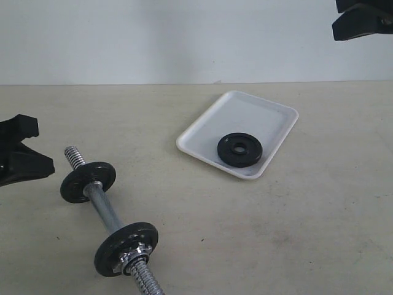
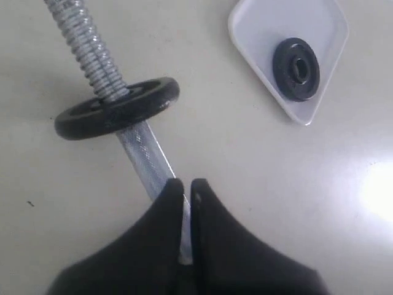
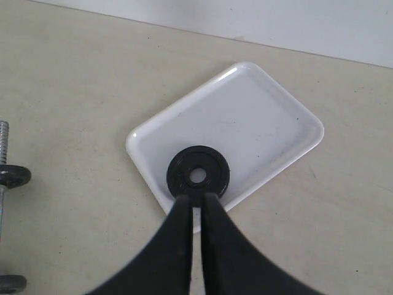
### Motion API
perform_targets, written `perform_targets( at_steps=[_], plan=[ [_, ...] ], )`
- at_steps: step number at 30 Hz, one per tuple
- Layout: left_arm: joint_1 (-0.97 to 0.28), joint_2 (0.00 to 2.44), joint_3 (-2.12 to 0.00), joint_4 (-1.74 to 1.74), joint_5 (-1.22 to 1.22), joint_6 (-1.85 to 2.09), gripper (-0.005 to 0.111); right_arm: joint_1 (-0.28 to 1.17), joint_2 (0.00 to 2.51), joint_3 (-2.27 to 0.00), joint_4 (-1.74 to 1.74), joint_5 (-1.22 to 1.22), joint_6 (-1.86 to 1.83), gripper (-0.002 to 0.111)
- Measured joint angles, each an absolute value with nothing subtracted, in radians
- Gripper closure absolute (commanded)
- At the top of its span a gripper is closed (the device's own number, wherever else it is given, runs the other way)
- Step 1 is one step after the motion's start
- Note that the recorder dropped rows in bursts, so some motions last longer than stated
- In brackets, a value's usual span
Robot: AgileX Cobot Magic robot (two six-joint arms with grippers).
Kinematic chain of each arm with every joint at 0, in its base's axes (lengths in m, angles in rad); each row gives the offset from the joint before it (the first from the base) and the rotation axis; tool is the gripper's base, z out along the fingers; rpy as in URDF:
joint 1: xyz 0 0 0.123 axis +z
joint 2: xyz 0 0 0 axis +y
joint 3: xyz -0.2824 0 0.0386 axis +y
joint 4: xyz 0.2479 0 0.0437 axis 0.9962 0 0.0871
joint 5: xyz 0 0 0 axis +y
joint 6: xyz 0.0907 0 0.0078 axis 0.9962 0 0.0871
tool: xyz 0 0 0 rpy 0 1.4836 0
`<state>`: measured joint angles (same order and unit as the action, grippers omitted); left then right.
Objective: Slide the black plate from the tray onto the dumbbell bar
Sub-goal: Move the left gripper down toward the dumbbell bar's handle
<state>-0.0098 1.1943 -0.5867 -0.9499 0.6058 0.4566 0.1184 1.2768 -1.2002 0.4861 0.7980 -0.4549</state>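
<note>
The tray [image 1: 270, 114] on the desk [image 1: 319, 233] holds the black plate [image 1: 239, 149], lying flat near one corner. The dumbbell bar [image 1: 105, 208] lies on the desk well apart, its near end cut off. The left tool [image 2: 187, 183] and right tool [image 3: 198, 198] are both pressed together, empty and touching nothing.

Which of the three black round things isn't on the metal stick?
The black plate lying flat in the white tray. The far disc and the disc by the nut both sit on the dumbbell bar.

plate [image 1: 228, 149] in tray [image 1: 245, 114], dumbbell bar [image 1: 105, 209] on table [image 1: 307, 233], left of tray
</note>
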Motion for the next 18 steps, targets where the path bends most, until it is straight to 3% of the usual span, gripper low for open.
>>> perform_targets(
  at_steps=[4, 7, 10, 14, 18],
  plan=[
    [-0.01, 1.194, -0.587, -0.939, 0.671, 0.454, 0.1, 0.118, 1.277, -1.2, 0.486, 0.798, -0.455, 0.107],
    [-0.01, 1.194, -0.587, -0.932, 0.727, 0.454, 0.089, 0.118, 1.277, -1.2, 0.486, 0.8, -0.455, 0.107],
    [-0.01, 1.194, -0.587, -0.931, 0.767, 0.456, 0.065, 0.118, 1.277, -1.2, 0.486, 0.8, -0.455, 0.107],
    [-0.01, 1.194, -0.587, -0.927, 0.794, 0.456, 0.016, 0.118, 1.277, -1.2, 0.486, 0.8, -0.455, 0.107],
    [-0.01, 1.194, -0.582, -0.924, 0.784, 0.393, 0.004, 0.118, 1.277, -1.2, 0.486, 0.804, -0.455, 0.107]
  ],
)
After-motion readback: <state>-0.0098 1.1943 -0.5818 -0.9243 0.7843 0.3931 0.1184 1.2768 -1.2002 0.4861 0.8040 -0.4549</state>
